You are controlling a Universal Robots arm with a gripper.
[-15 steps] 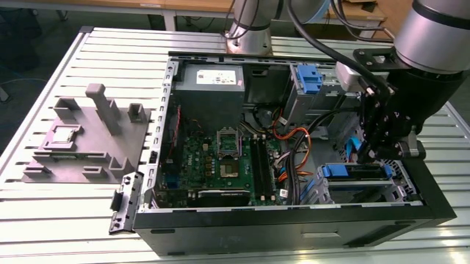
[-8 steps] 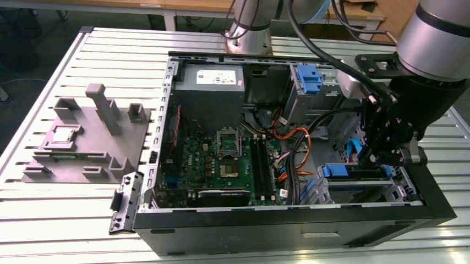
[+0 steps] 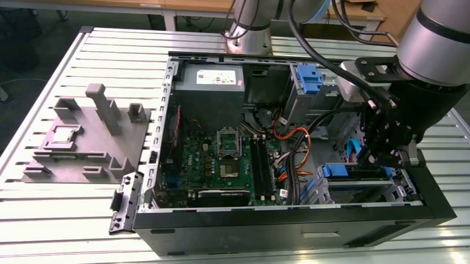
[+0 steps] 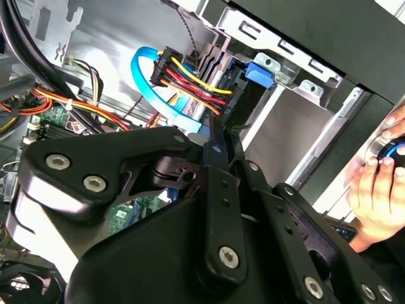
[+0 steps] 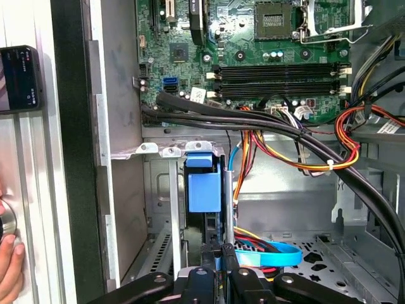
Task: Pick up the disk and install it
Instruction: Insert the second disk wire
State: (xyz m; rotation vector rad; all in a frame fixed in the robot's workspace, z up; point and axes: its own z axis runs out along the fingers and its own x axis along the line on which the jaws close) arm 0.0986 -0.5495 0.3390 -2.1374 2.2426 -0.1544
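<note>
Exterior view: at the left of the slatted worktop [image 3: 59,220] lies a grey fixture [image 3: 88,137] with upright posts. Beside it, toward the exterior view's right, an open case [image 3: 294,225] lies on its side, showing the green board [image 3: 220,165] and, at the far edge, the grey power supply [image 3: 213,77]. Further right, a blue bracket [image 3: 310,77] stands on the silver bay. At the exterior view's right the arm [image 3: 441,38] reaches down into the case's near right corner, where the claw [image 3: 378,162] sits at the drive cage, just above the disk [image 3: 339,171].

In the first wrist view the disk [image 5: 204,190] stands on edge in the cage slot, its blue carrier tab toward the board, and the claw [image 5: 215,272] is closed on its thin edge. Bundled cables [image 5: 285,152] cross between cage and board.

In the second wrist view the claw [image 4: 212,136] meets the disk near a cable plug, and a hand [image 4: 380,183] rests outside the case.
</note>
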